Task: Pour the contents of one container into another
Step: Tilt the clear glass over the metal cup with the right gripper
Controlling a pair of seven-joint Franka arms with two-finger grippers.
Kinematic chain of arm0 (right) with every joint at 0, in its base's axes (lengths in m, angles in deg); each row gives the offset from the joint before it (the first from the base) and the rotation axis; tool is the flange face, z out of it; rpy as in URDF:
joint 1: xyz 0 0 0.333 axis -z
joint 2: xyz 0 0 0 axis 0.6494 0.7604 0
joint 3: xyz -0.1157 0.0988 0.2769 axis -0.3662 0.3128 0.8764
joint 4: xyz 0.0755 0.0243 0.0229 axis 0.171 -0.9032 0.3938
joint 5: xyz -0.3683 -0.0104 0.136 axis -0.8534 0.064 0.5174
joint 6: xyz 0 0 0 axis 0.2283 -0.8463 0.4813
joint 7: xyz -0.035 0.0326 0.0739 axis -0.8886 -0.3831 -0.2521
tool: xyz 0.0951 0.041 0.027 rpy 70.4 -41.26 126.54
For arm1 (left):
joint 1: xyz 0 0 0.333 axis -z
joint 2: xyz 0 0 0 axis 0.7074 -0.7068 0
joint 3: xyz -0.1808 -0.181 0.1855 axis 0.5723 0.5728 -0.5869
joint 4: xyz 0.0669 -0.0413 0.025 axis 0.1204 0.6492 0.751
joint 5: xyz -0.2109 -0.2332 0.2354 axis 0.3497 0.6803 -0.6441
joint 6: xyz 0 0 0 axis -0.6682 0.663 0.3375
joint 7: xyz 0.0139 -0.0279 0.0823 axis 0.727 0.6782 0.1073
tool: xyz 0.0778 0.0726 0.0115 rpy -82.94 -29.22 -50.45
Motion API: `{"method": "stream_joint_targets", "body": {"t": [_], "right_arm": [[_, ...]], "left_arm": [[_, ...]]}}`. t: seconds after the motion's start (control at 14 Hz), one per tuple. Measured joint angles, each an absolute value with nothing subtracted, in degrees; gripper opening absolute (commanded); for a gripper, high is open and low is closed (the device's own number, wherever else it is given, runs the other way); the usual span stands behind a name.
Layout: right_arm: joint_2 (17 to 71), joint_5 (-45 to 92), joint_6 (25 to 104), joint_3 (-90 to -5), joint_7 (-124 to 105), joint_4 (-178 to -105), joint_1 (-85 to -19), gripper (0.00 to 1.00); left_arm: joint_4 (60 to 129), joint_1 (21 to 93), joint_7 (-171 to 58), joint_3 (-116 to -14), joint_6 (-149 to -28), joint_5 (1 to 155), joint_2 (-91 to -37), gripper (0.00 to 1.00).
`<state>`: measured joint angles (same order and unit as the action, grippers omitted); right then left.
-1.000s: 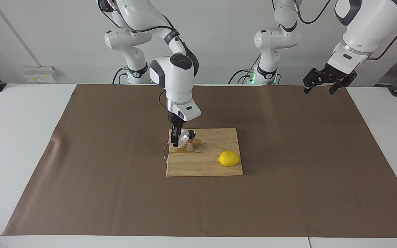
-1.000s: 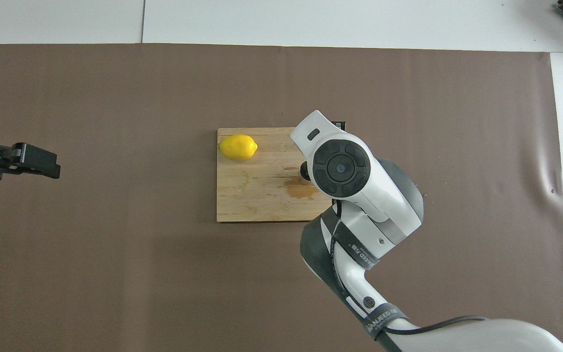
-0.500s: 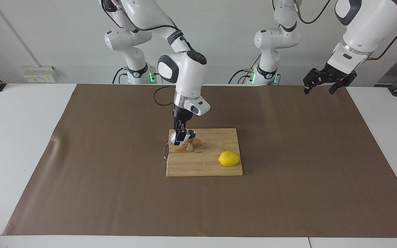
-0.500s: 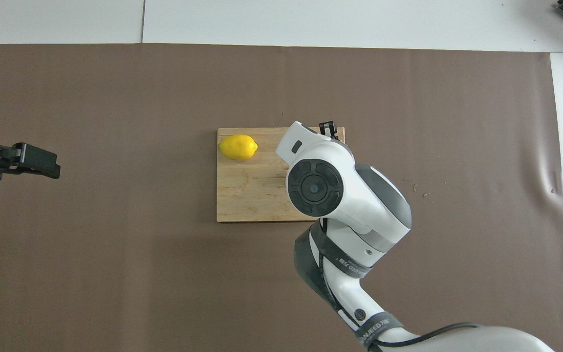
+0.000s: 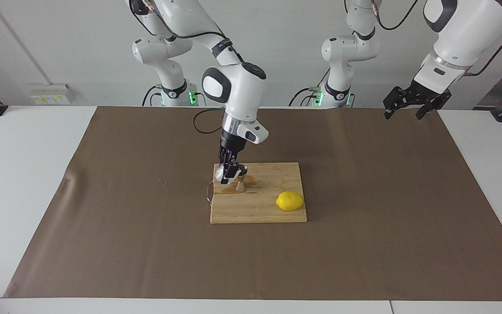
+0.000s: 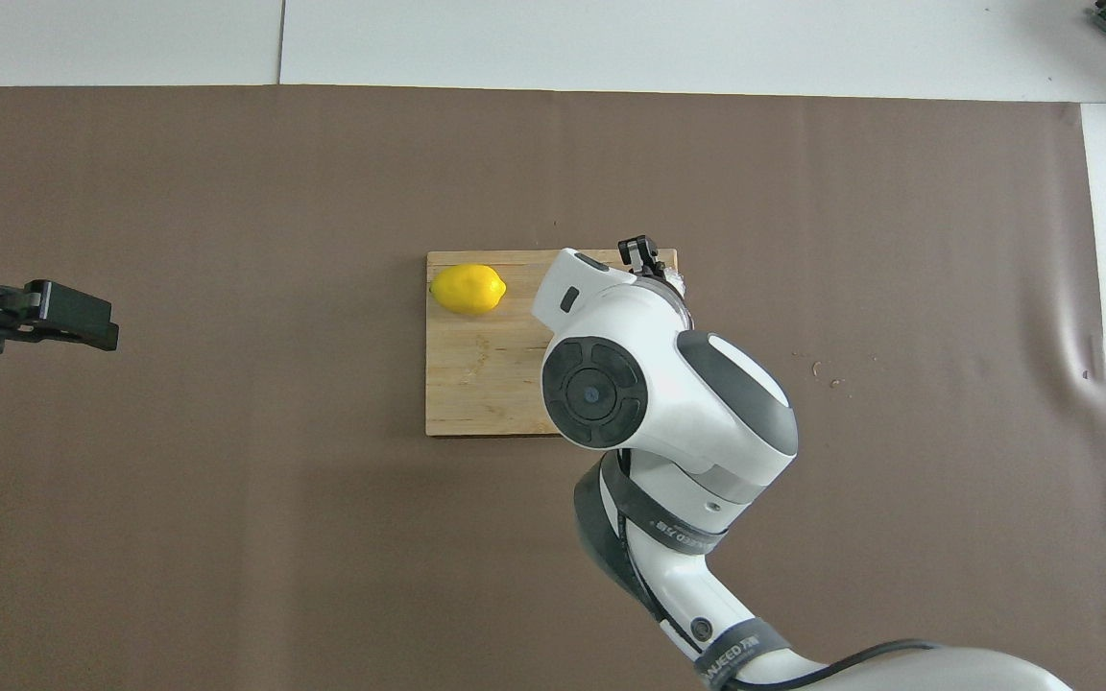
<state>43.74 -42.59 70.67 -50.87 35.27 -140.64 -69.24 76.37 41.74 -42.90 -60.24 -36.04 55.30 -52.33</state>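
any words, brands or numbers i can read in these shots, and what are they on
"NAJEED": that is my best reading of white print on the dark band round the right arm in the overhead view; the print is partly cut off and uncertain.
White print on a second dark band of that arm: too blurred to read.
Yellow labels on the white wall box: too small to read.
Cutting board, lemon: no text.

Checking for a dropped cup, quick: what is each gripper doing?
Right gripper: shut on the glass cup, beside the jigger.
Left gripper: open, empty, waiting.
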Motion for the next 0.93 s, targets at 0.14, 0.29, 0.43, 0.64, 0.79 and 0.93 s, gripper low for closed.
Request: {"method": "stream_joint_targets", "body": {"t": [0.14,0.29,0.43,0.64,0.79,0.93], "right_arm": [[43.60,-44.20,70.54,-50.84,35.27,-141.01,-69.74,0.05],[43.53,-45.28,70.54,-50.84,35.28,-141.17,-69.84,0.05],[43.46,-46.93,70.53,-50.84,35.28,-141.29,-69.85,0.05],[43.26,-48.84,70.53,-50.84,35.31,-141.70,-70.17,0.05],[42.97,-49.91,70.53,-50.83,35.32,-142.31,-70.33,0.05],[42.73,-50.89,70.54,-50.83,35.32,-142.77,-70.36,0.05]], "left_arm": [[76.37,41.74,-42.90,-60.24,-36.04,55.30,-52.33,1.00],[76.37,41.74,-42.90,-60.24,-36.04,55.30,-52.33,1.00],[76.37,41.74,-42.90,-60.24,-36.04,55.30,-52.33,1.00],[76.38,41.74,-42.90,-60.24,-36.04,55.30,-52.33,1.00],[76.38,41.74,-42.90,-60.24,-36.04,55.30,-52.33,1.00],[76.38,41.74,-42.90,-60.24,-36.04,55.30,-52.33,1.00]]}}
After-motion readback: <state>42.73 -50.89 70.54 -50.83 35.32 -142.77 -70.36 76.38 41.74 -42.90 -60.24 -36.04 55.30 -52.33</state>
